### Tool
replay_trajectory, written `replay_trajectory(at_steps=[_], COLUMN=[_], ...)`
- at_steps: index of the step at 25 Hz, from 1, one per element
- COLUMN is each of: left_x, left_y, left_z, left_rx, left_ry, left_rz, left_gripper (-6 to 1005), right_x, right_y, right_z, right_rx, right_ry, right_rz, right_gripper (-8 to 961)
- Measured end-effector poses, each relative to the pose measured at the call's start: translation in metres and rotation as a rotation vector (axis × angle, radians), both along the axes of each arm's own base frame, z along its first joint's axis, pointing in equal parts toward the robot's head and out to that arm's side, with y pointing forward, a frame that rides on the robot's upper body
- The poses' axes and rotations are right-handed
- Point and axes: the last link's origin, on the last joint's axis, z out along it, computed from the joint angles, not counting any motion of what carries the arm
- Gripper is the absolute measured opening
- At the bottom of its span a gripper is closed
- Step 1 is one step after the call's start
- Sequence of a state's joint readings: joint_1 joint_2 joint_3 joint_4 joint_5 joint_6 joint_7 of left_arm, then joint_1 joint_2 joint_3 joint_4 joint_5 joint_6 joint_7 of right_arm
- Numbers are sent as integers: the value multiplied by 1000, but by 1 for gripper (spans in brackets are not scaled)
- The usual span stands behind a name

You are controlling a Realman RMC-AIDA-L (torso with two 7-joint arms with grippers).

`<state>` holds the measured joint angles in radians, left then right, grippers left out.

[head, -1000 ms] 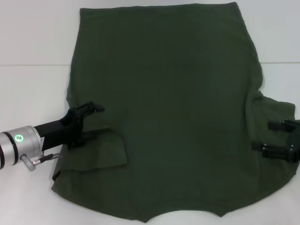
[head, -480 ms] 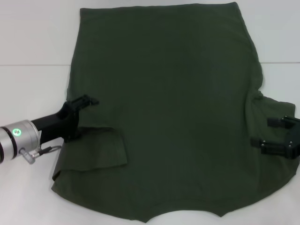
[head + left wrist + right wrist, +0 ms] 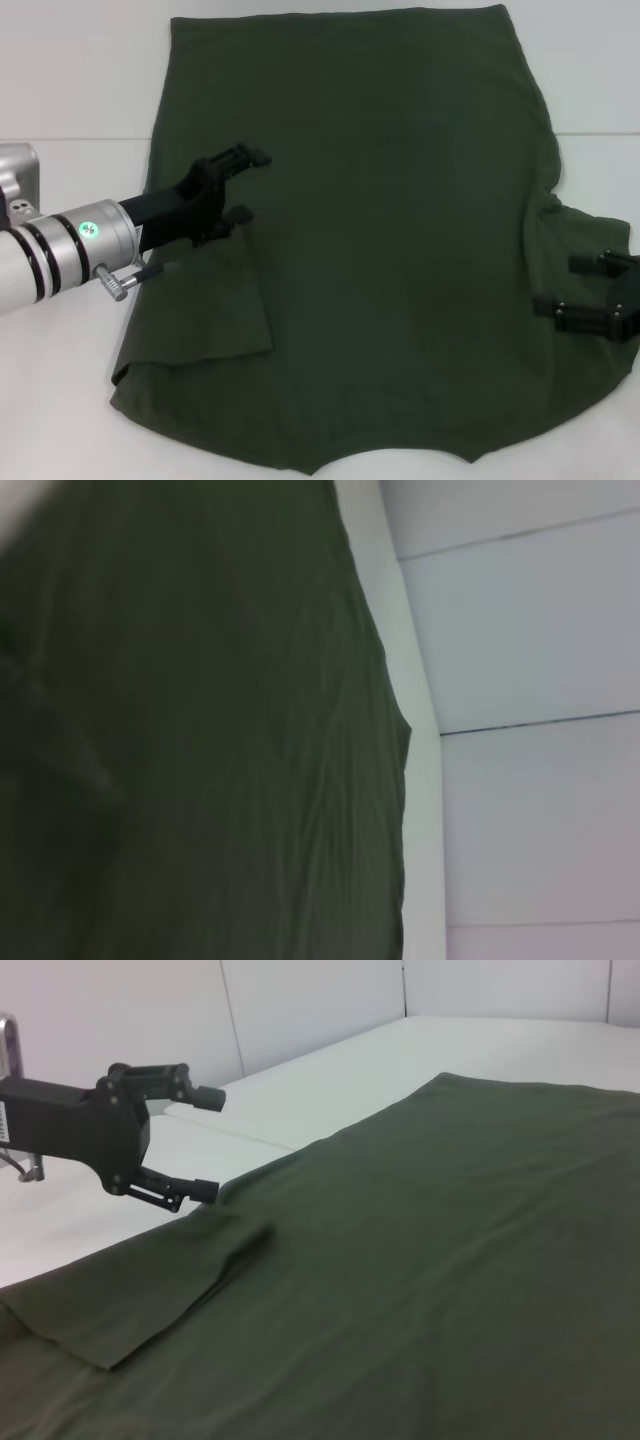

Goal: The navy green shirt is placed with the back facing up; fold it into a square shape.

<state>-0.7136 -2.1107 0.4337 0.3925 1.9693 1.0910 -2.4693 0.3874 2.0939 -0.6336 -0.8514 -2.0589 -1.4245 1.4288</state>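
Observation:
The dark green shirt (image 3: 380,200) lies flat on the white table, plain side up, collar end nearest me. Its left sleeve (image 3: 215,310) is folded inward onto the body. My left gripper (image 3: 254,185) is open and empty, held above the shirt's left edge, beyond the folded sleeve. It also shows in the right wrist view (image 3: 212,1146), clear of the cloth (image 3: 450,1240). My right gripper (image 3: 558,285) is open over the right sleeve (image 3: 590,230), which is spread outward. The left wrist view shows only shirt cloth (image 3: 200,730), table and wall panels.
The white table (image 3: 60,80) extends to both sides of the shirt, with a seam line running across it. White wall panels (image 3: 300,1010) stand behind the table's far edge.
My left gripper has risen from the folded left sleeve and moved farther away and inward over the shirt. The right gripper has barely moved.

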Motion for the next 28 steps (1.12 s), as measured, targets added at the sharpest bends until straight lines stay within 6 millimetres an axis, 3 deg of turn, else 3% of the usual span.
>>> replay_trajectory(at_steps=[6, 9, 13, 19, 22, 28], left_x=[-2, -4, -3, -28, -47, -61], left_y=[-5, -15, -36, -79, -97, -109], left_z=[2, 9, 22, 28, 24, 25], left_rx=[1, 21, 104, 345, 405, 369], left_ry=[-9, 44, 263, 736, 951, 1000], left_rz=[-23, -149, -558, -1037, -1156, -1164], left_gripper=[937, 937, 937, 937, 937, 936], right_x=[0, 0, 0, -1, 0, 4], right_y=[1, 1, 1, 2, 2, 0], right_z=[-2, -2, -2, -2, -3, -1], right_rx=[-5, -5, -6, -6, -8, 4], right_ry=[2, 2, 2, -1, 1, 6], right_rz=[-1, -1, -1, 3, 0, -19], right_gripper=[915, 915, 915, 916, 916, 916])
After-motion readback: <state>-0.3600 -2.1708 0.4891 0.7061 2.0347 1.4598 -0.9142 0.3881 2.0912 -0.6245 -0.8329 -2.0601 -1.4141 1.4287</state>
